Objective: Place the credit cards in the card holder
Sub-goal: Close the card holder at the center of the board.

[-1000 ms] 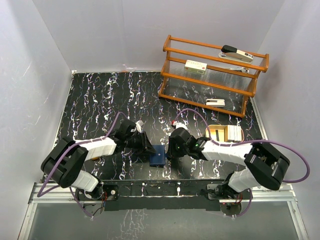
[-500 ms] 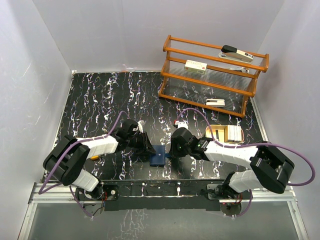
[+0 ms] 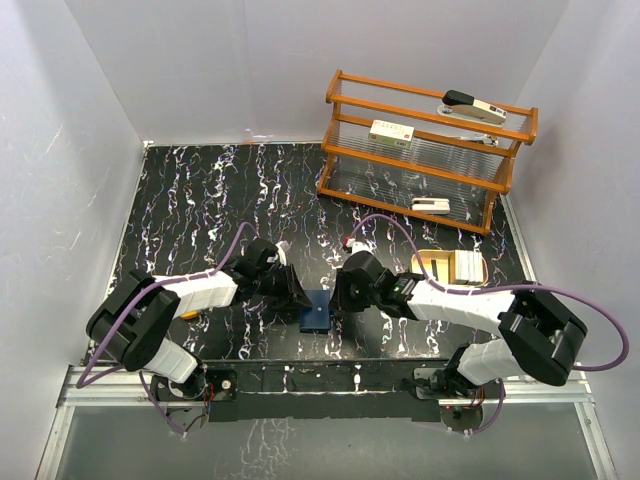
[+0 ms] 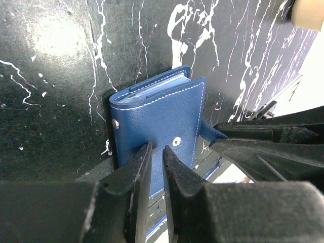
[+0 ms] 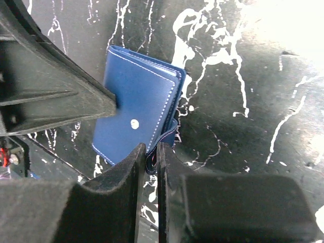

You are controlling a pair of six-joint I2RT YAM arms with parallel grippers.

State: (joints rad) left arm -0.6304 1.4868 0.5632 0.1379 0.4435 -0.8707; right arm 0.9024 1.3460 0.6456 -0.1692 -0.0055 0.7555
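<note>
The card holder is a dark blue wallet lying folded shut on the black marbled table between my two grippers. It also shows in the left wrist view and the right wrist view. My left gripper is slightly open, with its tips resting on the wallet's cover beside a snap stud. My right gripper is shut on the wallet's snap tab. Pale edges show between the covers. No loose credit cards are in view.
A beige shallow tray with white blocks sits just behind the right arm. A wooden rack holding white devices stands at the back right. A small orange thing lies by the left arm.
Both grippers have closed in a little on the wallet from either side. The wallet has barely moved.
</note>
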